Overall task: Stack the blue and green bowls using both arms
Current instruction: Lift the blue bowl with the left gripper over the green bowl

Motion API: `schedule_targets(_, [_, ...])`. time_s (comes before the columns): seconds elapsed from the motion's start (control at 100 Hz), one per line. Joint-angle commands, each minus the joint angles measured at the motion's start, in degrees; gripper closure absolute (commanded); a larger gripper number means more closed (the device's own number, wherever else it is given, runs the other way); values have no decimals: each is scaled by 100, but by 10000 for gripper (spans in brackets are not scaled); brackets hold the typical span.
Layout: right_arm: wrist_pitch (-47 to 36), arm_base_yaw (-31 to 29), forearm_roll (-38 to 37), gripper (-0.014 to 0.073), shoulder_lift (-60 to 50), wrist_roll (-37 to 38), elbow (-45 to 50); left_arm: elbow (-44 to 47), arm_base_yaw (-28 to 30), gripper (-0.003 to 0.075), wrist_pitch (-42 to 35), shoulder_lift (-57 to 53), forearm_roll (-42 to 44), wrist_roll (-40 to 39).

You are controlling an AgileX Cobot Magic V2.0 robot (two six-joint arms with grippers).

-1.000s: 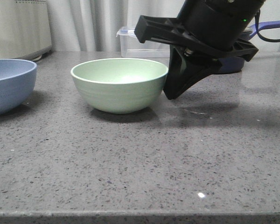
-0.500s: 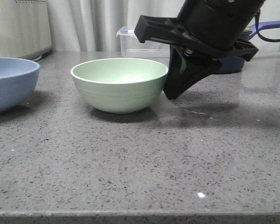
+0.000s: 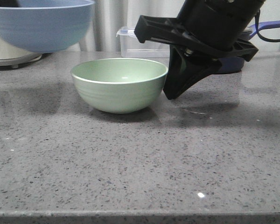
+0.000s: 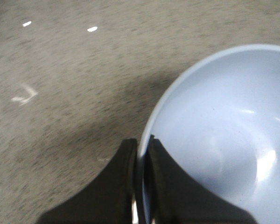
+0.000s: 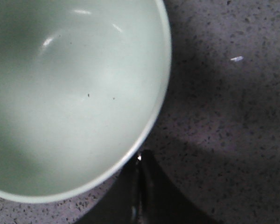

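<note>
The light-blue bowl (image 3: 42, 25) hangs in the air at the upper left, above and left of the green bowl. My left gripper (image 4: 141, 144) is shut on the blue bowl's (image 4: 224, 130) rim, one finger inside and one outside. The pale mint-green bowl (image 3: 119, 84) stands upright and empty on the grey table. My right gripper (image 3: 170, 95) is shut, its tip low beside the green bowl's right wall. In the right wrist view the shut right gripper (image 5: 139, 158) lies just outside the green bowl's (image 5: 74, 93) rim, holding nothing.
A clear lidded container (image 3: 142, 46) stands at the back behind the green bowl. A dark navy pot (image 3: 233, 65) sits behind my right arm. A white appliance (image 3: 9, 53) is at the back left. The table's front edge (image 3: 140, 215) runs along the bottom.
The blue bowl has risen off the table at the far left and moved right, now high above the surface. The right arm and green bowl have not moved.
</note>
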Motion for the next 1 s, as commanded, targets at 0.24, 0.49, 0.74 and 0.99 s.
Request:
schedule_targets(0.24, [-217, -12, 56, 662, -192, -71, -130, -1011, -663, 741, -74, 621, -350, 11])
schedule_targets(0.49, [-217, -12, 56, 662, -192, -71, -130, -1207, -962, 741, -87, 959, -397, 11])
schedule_targets(0.74, [-217, -12, 56, 662, -192, -71, -130, -1207, -1045, 741, -87, 1130, -558, 11])
schedule_targets(0.99, [-217, -12, 56, 662, -192, -71, -130, -1207, -1045, 740, -56, 1211, -588, 11])
